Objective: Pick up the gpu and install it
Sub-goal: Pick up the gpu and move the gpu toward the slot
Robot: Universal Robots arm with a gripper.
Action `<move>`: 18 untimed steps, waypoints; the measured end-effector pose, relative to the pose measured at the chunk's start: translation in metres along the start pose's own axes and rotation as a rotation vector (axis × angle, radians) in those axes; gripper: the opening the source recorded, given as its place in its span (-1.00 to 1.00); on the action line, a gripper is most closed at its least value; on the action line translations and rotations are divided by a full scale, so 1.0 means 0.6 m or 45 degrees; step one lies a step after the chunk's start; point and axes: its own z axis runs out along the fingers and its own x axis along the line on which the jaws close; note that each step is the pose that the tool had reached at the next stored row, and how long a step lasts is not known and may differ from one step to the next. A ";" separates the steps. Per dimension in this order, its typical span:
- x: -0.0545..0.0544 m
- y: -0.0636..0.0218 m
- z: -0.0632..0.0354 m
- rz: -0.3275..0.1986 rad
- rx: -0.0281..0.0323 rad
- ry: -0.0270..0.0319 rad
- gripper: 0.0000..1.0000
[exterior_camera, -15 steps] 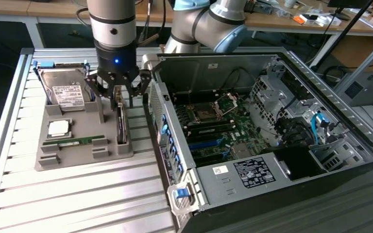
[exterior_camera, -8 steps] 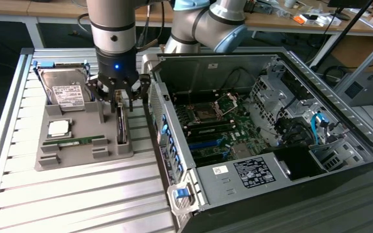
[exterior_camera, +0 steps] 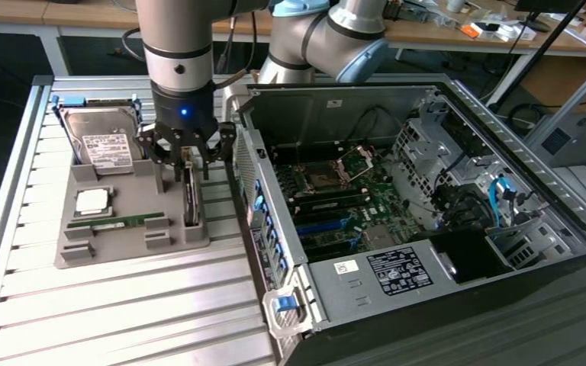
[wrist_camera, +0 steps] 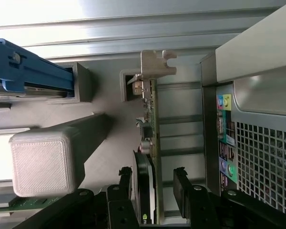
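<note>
Steel-slatted counter (exterior_camera: 120, 305), open computer case (exterior_camera: 304, 114) on the exterior view's right, grey parts tray (exterior_camera: 100, 255) on its left. Nothing is installed yet. The gpu (exterior_camera: 191, 204) stands on edge in the slot at the tray's right side, just beside the case. The gripper (exterior_camera: 186, 149) hangs right over it. From the wrist the jaws are spread wide, one either side of the gpu (wrist_camera: 150, 143), not clamped. Lift and install remain. The card's long axis runs near-to-far, and its silvery bracket (wrist_camera: 155, 64) looks to be at the far end.
</note>
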 end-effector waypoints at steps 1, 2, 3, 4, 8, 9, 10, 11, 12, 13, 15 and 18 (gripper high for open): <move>0.000 0.000 0.001 0.000 0.0000 0.0000 -0.04; 0.000 0.000 0.001 0.000 0.0000 0.0001 -0.04; 0.000 0.000 0.001 0.000 0.0001 0.0002 -0.04; 0.000 0.000 0.001 0.000 0.0001 0.0002 -0.04; 0.000 0.000 0.001 0.000 0.0000 0.0000 -0.04; 0.000 0.000 0.001 0.000 0.0000 0.0000 -0.04; 0.000 0.000 0.001 0.000 0.0000 0.0000 -0.07; 0.000 0.000 0.001 0.000 0.0000 0.0001 -0.20; 0.000 0.000 0.001 0.000 0.0002 0.0003 -0.33; 0.000 0.000 0.001 0.000 0.0001 0.0001 -0.44; 0.000 0.000 0.001 0.000 0.0000 0.0000 -0.45; 0.000 0.000 0.001 0.000 0.0000 0.0000 -0.45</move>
